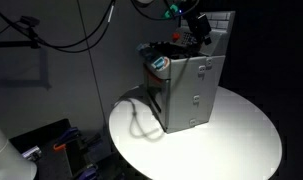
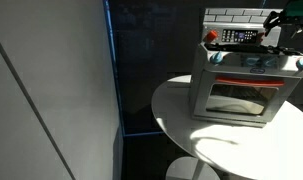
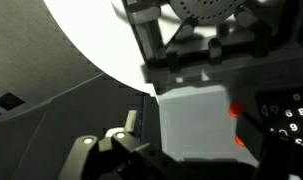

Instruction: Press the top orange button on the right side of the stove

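Observation:
The grey toy stove [image 1: 194,90] stands on a round white table [image 1: 241,140]; it also shows in the other exterior view [image 2: 241,90]. Its teal-white knob [image 1: 159,63] is at one top corner, and a red knob [image 2: 212,37] sits on the raised back panel. My gripper [image 1: 197,26] hovers over the stove's top by the white tiled back panel [image 2: 231,15], and is also seen from the other side [image 2: 287,24]. In the wrist view, two orange buttons [image 3: 234,112] [image 3: 241,143] glow beside a grey stove face [image 3: 196,125]. The jaws [image 3: 189,150] look apart and empty.
A cable's shadow loops on the table beside the stove. A dark wall and a pale panel [image 2: 51,90] stand next to the table. Clutter lies on the floor [image 1: 51,145] below the table edge.

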Tool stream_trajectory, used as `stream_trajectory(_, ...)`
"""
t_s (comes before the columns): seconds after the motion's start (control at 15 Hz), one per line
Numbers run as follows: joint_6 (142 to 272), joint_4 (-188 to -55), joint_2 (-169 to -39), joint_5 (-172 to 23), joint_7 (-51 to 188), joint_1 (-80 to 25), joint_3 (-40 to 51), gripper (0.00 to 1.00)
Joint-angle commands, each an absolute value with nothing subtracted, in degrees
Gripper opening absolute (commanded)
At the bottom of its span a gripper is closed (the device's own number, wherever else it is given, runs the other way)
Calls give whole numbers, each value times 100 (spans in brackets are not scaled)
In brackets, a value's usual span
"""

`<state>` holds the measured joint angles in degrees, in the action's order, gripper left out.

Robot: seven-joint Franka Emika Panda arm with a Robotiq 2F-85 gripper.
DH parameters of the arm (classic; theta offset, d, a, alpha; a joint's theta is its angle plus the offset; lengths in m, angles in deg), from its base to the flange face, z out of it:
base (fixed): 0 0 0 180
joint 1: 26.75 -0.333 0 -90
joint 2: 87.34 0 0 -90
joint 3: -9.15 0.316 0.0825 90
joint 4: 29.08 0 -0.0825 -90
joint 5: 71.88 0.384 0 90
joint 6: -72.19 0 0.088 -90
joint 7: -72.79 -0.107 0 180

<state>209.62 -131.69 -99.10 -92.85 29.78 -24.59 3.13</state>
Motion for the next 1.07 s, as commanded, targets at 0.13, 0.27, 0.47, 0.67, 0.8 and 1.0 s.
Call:
stream_trajectory(0.13, 21004, -12870, -10126, -9274, 2854, -2557, 175, 100)
stream_trajectory(0.27, 21023, -12840, -10160, -9276, 2848, -2560, 162, 100)
stream_trajectory(0.47, 21063, -12789, -10213, -9281, 2838, -2571, 139, 100)
stream_trajectory(0.67, 21054, -12767, -10234, -9266, 2846, -2579, 126, 100)
stream_trajectory(0.8, 21037, -12783, -10211, -9259, 2852, -2596, 124, 100)
stream_trajectory(1.0, 20998, -12827, -10150, -9217, 2892, -2613, 138, 100)
